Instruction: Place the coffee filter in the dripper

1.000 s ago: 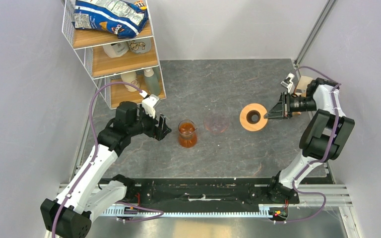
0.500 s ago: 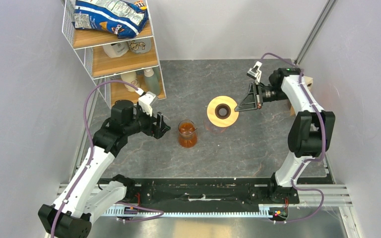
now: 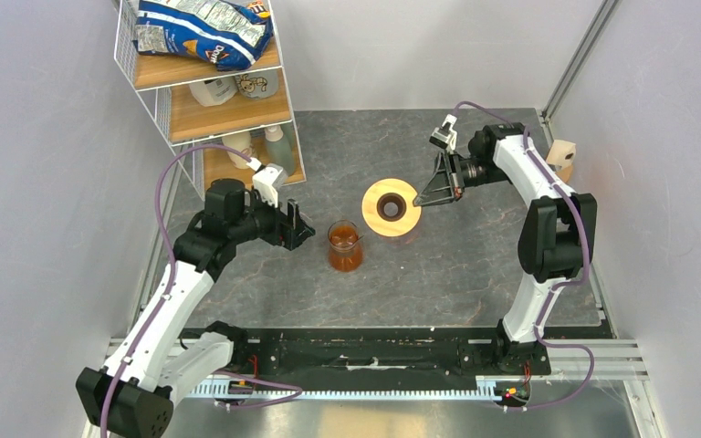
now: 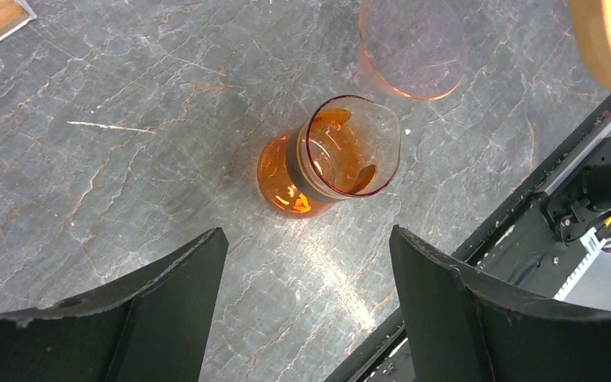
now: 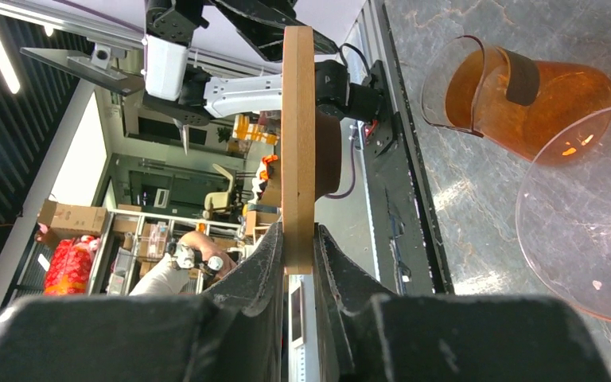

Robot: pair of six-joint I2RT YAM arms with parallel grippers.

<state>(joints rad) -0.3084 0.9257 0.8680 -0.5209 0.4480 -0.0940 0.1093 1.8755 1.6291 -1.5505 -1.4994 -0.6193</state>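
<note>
Pinching the wooden ring (image 3: 389, 207) by its rim, the right end effector (image 3: 423, 198) holds it flat, hole up, over the worktop (image 3: 475, 274) beside the amber jug (image 3: 345, 246); left end effector (image 3: 299, 228) spread nearby.

Amber carafe (image 4: 330, 155) stands upright near pinkish glass cup (image 4: 412, 48).

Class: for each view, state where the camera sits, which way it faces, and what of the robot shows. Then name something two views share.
Top external: above and behind, looking down on the table; both arms show.
Left wrist: on the left arm, looking down past the open left claw at the carafe.
Right wrist: along the right claw, shut on the coffee filter at its edge.
Both wrist views share the carafe.
</note>
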